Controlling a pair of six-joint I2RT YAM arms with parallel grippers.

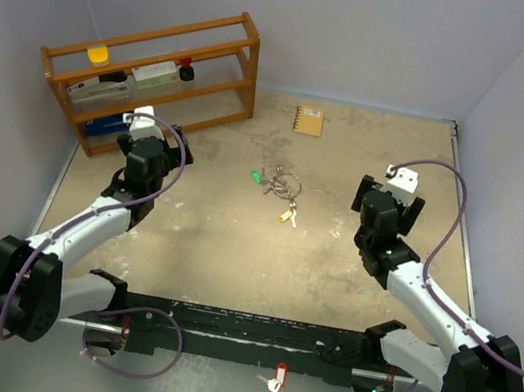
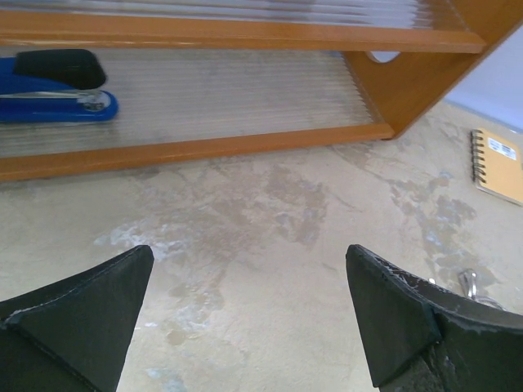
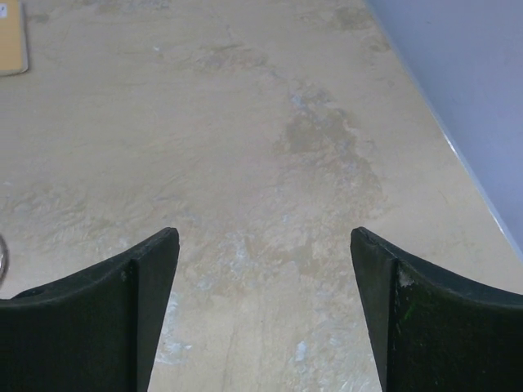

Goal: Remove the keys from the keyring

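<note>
— Left tool (image 2: 249,253), right tool (image 3: 264,237): state?
— Both spread wide, holding nothing.
— Keyring (image 1: 282,183)?
— Lying on the surface (image 1: 184,233), between the tools, well apart from both. Green key (image 1: 256,177) at its left, brass key (image 1: 288,217) at its near side.

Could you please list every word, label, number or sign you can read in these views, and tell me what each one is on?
No text is legible in any view.
Tan notebook: there is a white label on the cover, but its print is too blurred to read.
White box on the wooden shelf: any print is too small to read.
Blue stapler: no marking is visible.
</note>
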